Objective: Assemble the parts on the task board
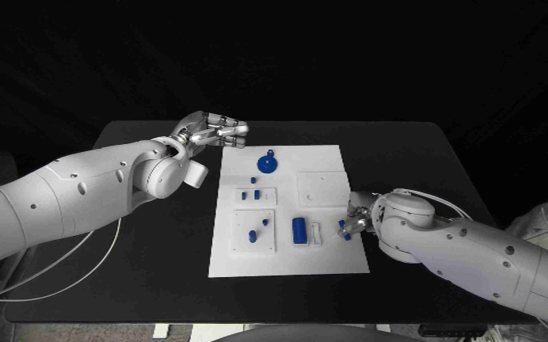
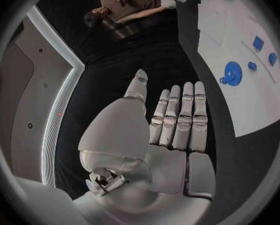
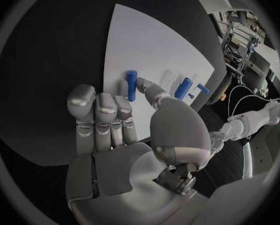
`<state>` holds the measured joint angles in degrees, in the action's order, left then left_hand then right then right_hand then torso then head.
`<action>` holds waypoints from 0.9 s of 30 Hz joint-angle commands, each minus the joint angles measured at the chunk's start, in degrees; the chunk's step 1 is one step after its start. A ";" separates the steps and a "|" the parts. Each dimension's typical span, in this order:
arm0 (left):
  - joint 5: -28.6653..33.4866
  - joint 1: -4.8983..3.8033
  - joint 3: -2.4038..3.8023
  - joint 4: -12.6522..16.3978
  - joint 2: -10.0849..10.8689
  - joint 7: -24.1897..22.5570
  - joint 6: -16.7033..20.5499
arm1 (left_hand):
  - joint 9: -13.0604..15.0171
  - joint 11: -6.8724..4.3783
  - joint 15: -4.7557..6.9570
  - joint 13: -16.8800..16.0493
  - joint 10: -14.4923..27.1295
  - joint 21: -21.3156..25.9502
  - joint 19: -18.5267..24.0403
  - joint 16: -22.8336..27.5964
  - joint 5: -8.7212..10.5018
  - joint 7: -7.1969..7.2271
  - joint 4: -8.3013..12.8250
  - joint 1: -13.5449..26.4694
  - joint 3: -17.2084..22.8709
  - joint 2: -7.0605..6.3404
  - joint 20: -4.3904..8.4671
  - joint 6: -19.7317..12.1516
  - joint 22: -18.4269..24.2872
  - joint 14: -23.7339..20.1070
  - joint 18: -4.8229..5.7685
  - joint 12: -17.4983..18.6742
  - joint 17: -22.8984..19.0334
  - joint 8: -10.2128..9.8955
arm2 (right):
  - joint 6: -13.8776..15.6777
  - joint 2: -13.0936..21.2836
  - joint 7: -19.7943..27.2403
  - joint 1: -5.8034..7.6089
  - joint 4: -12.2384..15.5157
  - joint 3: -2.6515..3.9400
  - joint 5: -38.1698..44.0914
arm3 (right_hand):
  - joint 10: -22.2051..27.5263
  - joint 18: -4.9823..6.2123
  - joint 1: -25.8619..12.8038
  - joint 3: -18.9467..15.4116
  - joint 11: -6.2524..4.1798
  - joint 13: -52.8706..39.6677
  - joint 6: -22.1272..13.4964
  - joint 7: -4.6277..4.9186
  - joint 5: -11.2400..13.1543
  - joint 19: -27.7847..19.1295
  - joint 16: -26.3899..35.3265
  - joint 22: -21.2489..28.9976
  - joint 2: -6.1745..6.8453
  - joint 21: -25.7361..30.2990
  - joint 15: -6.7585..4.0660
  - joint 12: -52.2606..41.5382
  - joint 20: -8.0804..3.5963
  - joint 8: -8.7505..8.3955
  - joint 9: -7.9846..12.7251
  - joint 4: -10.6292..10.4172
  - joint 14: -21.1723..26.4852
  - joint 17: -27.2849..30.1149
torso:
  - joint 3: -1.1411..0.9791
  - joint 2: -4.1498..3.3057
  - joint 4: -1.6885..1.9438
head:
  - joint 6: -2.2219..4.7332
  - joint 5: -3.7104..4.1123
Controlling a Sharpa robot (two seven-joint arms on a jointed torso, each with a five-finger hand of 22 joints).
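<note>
The black table (image 1: pixel 137 255) carries the white task board (image 1: pixel 325 259) at its middle, long side running away from the robot. Both white arms reach in from the sides. The left hand (image 1: pixel 212 131) hovers over bare table just off the board's far left corner; in its wrist view the fingers (image 2: pixel 177 117) lie straight and side by side with nothing in them, so it is empty and open. The right hand (image 1: pixel 356 222) sits at the board's near right edge, fingers (image 3: pixel 105 117) curled down around a small blue pin (image 3: pixel 132 85) held between thumb and fingers. It does pinch the pin.

Across the board: a blue gear (image 1: pixel 266 165) at the far end, a long blue cylinder (image 1: pixel 299 229) near the middle of the near half, small blue pegs (image 1: pixel 253 236) on the left-hand raised tiles.

The step in hand looks like picking up the pin at the right edge. To do it well, the hand should keep hold from both sides along the pin's length, lift straight, and keep it upright before seeking its hole; a sideways nudge could roll it off the edge.

The table surface is matte and dark, the room behind it black.
</note>
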<state>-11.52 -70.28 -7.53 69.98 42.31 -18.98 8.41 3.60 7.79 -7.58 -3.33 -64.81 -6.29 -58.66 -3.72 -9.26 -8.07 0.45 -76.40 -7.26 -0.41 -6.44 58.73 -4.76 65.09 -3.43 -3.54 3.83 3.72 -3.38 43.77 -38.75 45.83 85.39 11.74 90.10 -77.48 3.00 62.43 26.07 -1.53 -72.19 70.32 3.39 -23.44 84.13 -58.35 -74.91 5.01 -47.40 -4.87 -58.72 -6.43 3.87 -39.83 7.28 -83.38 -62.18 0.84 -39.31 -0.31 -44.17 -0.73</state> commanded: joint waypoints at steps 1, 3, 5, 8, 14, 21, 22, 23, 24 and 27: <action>-0.11 -0.03 0.02 0.25 -0.01 -0.27 -0.66 | 0.04 -0.17 0.03 -0.03 0.30 -0.37 -0.11 0.18 0.17 -0.27 -0.16 0.32 -0.11 0.11 -0.30 -0.20 0.07 -0.33 -0.16 0.01 0.02 -0.06 | 2.88 0.11 -1.56 -1.43 -0.91 -1.11 -5.49 | 0.11 0.70 -0.22 9.59 -0.17 0.07 -2.79 1.02 -1.91 0.99 -0.15 -5.83 0.71 -0.47 -0.07 -0.11 0.27 -0.24 35.77 8.90 0.18 0.06 | -0.02 -0.01 0.04 | 0.01 -0.05; -0.11 -0.03 0.01 0.27 0.03 -0.25 -0.68 | 0.04 -0.17 0.03 -0.03 0.30 -0.37 -0.11 0.18 0.17 -0.27 -0.16 0.32 -0.11 0.11 -0.30 -0.20 0.07 -0.33 -0.16 0.01 0.02 -0.06 | 4.98 0.28 -1.14 -1.43 -0.35 -1.12 -7.28 | -0.06 0.69 -0.48 8.97 -0.34 0.01 -2.06 0.79 -2.43 1.00 -0.24 -5.83 0.85 -0.71 -0.16 -0.31 0.21 -0.24 35.61 8.75 0.14 0.01 | -0.05 0.00 0.02 | -0.02 -0.11; -0.12 -0.03 0.01 0.29 0.06 -0.23 -0.68 | 0.04 -0.17 0.03 -0.03 0.30 -0.37 -0.11 0.18 0.17 -0.27 -0.16 0.32 -0.11 0.11 -0.30 -0.20 0.07 -0.33 -0.16 0.01 0.02 -0.06 | 7.00 0.53 -0.73 -1.43 0.34 -1.12 -8.75 | -0.13 0.64 -0.50 7.73 -0.37 -0.01 -1.90 0.70 -2.72 1.01 -0.23 -5.82 0.75 -0.84 -0.20 -0.39 0.16 -0.25 35.58 8.68 0.13 0.04 | -0.04 0.00 -0.01 | -0.03 -0.15; -0.13 -0.03 0.00 0.33 0.09 -0.22 -0.69 | 0.04 -0.17 0.03 -0.03 0.30 -0.37 -0.11 0.18 0.17 -0.27 -0.16 0.32 -0.11 0.11 -0.30 -0.20 0.07 -0.33 -0.16 0.01 0.02 -0.06 | 9.29 0.97 -0.28 -1.42 1.44 -1.06 -10.28 | -0.25 0.62 -0.44 6.77 -0.48 0.03 -1.35 0.51 -2.79 1.04 -0.18 -5.83 0.68 -0.99 -0.27 -0.43 0.10 -0.24 35.51 8.69 0.13 0.13 | 0.01 0.01 -0.02 | -0.03 -0.17; -0.17 -0.03 -0.01 0.42 0.19 -0.21 -0.71 | 0.04 -0.17 0.03 -0.03 0.30 -0.37 -0.11 0.18 0.17 -0.27 -0.16 0.32 -0.11 0.11 -0.30 -0.20 0.07 -0.33 -0.16 0.01 0.02 -0.06 | 13.36 1.99 0.62 -1.41 4.27 -0.48 -12.95 | -0.41 0.54 -0.32 5.97 -0.66 0.03 -0.53 0.27 -3.15 1.16 -0.17 -5.94 0.62 -1.52 -0.43 -0.51 -0.05 -0.23 35.42 8.66 0.11 0.22 | 0.00 0.00 -0.03 | -0.05 -0.22; -0.20 -0.03 -0.02 0.50 0.30 -0.20 -0.72 | 0.04 -0.17 0.03 -0.03 0.30 -0.37 -0.11 0.18 0.17 -0.27 -0.16 0.32 -0.11 0.11 -0.30 -0.20 0.07 -0.33 -0.16 0.01 0.02 -0.06 | 15.39 2.51 1.43 -1.41 6.56 -0.01 -15.86 | -0.48 0.49 -0.31 5.33 -0.80 0.08 -0.03 0.11 -3.84 1.20 -0.05 -5.97 0.64 -1.68 -0.54 -0.41 -0.17 -0.20 35.41 8.61 0.15 0.42 | -0.01 -0.01 0.00 | -0.13 -0.26; -0.20 -0.03 -0.02 0.50 0.32 -0.19 -0.73 | 0.04 -0.17 0.03 -0.03 0.30 -0.37 -0.11 0.18 0.17 -0.27 -0.16 0.32 -0.11 0.11 -0.30 -0.20 0.07 -0.33 -0.16 0.01 0.02 -0.06 | 15.48 2.52 1.50 -1.41 6.73 0.01 -16.06 | -0.48 0.49 -0.31 5.33 -0.80 0.08 -0.03 0.11 -3.84 1.20 -0.05 -5.97 0.64 -1.68 -0.54 -0.41 -0.17 -0.20 35.41 8.61 0.15 0.42 | -0.01 -0.01 0.00 | -0.13 -0.26; -0.21 -0.03 -0.03 0.51 0.33 -0.18 -0.74 | 0.04 -0.17 0.03 -0.03 0.30 -0.37 -0.11 0.18 0.17 -0.27 -0.16 0.32 -0.11 0.11 -0.30 -0.20 0.07 -0.33 -0.16 0.01 0.02 -0.06 | 15.59 2.52 1.58 -1.41 6.90 0.03 -16.26 | -0.44 0.48 -0.25 5.16 -0.82 0.13 0.01 0.10 -3.91 1.18 -0.02 -5.96 0.61 -1.65 -0.56 -0.32 -0.19 -0.22 35.42 8.58 0.15 0.47 | -0.02 -0.01 0.00 | -0.18 -0.30; -0.22 -0.03 -0.03 0.51 0.35 -0.16 -0.75 | 0.04 -0.17 0.03 -0.03 0.30 -0.37 -0.11 0.18 0.17 -0.27 -0.16 0.32 -0.11 0.11 -0.30 -0.20 0.07 -0.33 -0.16 0.01 0.02 -0.06 | 15.70 2.52 1.64 -1.41 7.02 0.05 -16.42 | -0.44 0.48 -0.25 5.16 -0.82 0.13 0.01 0.10 -3.91 1.18 -0.02 -5.96 0.61 -1.65 -0.56 -0.32 -0.19 -0.22 35.42 8.58 0.15 0.47 | -0.02 -0.01 0.00 | -0.18 -0.30; -0.25 -0.03 -0.03 0.51 0.37 -0.11 -0.81 | 0.04 -0.17 0.03 -0.03 0.30 -0.37 -0.11 0.18 0.17 -0.27 -0.16 0.32 -0.11 0.11 -0.30 -0.20 0.07 -0.33 -0.16 0.01 0.02 -0.06 | 15.71 2.47 1.77 -1.41 7.13 0.08 -16.73 | -0.42 0.48 -0.20 4.97 -0.84 0.14 0.05 0.09 -3.97 1.14 0.00 -5.94 0.60 -1.53 -0.58 -0.27 -0.22 -0.23 35.43 8.54 0.17 0.50 | -0.03 0.00 -0.03 | -0.25 -0.32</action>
<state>-11.55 -70.28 -7.59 70.30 42.70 -18.84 8.35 3.60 7.79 -7.58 -3.33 -64.81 -6.29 -58.66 -3.72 -9.26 -8.07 0.45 -76.40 -7.26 -0.42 -6.44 58.73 -4.77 65.09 -3.43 -3.53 3.83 3.72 11.09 46.25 -37.92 44.47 92.38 11.82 75.25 -77.93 3.02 61.92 31.35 -2.18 -72.11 70.04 3.51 -27.52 84.13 -58.35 -74.94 5.52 -48.71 -5.02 -59.00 -6.43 3.48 -4.38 15.78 -83.06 -61.74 0.82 -39.31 -0.32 -44.38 -1.02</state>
